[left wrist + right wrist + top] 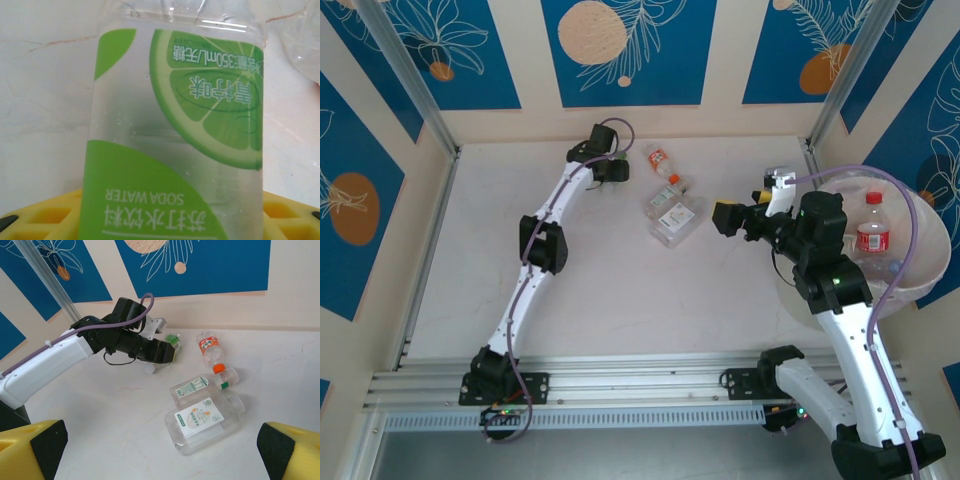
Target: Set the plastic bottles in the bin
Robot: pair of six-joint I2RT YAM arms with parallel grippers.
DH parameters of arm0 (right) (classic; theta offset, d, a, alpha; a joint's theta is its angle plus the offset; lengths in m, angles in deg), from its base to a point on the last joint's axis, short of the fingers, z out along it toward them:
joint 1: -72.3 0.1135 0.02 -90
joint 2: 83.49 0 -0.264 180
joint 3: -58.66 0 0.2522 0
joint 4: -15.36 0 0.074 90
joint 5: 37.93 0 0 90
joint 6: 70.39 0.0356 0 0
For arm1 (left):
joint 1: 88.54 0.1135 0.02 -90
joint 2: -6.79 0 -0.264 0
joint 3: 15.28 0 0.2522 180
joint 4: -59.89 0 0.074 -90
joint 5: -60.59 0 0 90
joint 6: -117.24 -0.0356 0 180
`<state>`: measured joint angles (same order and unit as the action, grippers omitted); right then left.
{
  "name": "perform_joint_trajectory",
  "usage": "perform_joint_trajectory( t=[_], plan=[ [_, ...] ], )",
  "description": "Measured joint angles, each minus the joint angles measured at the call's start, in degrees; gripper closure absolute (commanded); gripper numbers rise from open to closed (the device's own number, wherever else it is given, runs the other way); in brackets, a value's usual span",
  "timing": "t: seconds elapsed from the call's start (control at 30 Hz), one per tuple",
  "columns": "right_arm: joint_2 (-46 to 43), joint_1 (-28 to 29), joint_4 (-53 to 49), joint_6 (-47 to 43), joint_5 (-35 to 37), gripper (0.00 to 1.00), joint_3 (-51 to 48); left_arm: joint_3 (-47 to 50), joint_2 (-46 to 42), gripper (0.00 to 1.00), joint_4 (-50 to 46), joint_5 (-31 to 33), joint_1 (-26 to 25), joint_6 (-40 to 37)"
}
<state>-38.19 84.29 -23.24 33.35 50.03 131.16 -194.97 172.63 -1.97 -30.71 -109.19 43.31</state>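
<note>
At the far side of the table my left gripper (612,166) (169,349) is closing on a clear plastic bottle with a lime-green label (175,140) (173,340). The bottle sits between its yellow pads (45,215). To its right lie three plastic bottles: a small one with an orange label (660,160) (208,346), a flat one with a green-white label (196,387), and a larger flat one with a white-orange label (676,218) (202,419). My right gripper (742,210) (160,455) hangs open above the table right of them. The bin (925,250) holds an upright red-labelled bottle (872,226).
The whitish end of the lime-green-labelled bottle lies on the table under my left gripper. Metal posts (405,75) and patterned walls close in the back and sides. The bin sits at the table's right edge, behind my right arm (840,300).
</note>
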Motion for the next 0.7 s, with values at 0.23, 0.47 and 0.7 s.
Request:
perform_joint_trajectory(
  t=[0.23, 0.47, 0.7],
  plan=[
    [-1.46, 0.00, 1.64, 2.16, 0.66, 0.01, -3.78, -0.26, -1.18, 0.59, -4.04, -1.99, -0.55, -1.68],
    [-0.48, 0.00, 2.36, 2.78, 1.16, 0.00, -4.13, -0.26, -6.49, 0.60, -10.51, -2.14, -2.99, -3.26],
    [1.14, 0.00, 3.41, 3.39, 3.43, 0.00, -4.13, 10.03, -20.04, 0.61, -8.87, -5.25, -6.47, -3.39]
  ],
)
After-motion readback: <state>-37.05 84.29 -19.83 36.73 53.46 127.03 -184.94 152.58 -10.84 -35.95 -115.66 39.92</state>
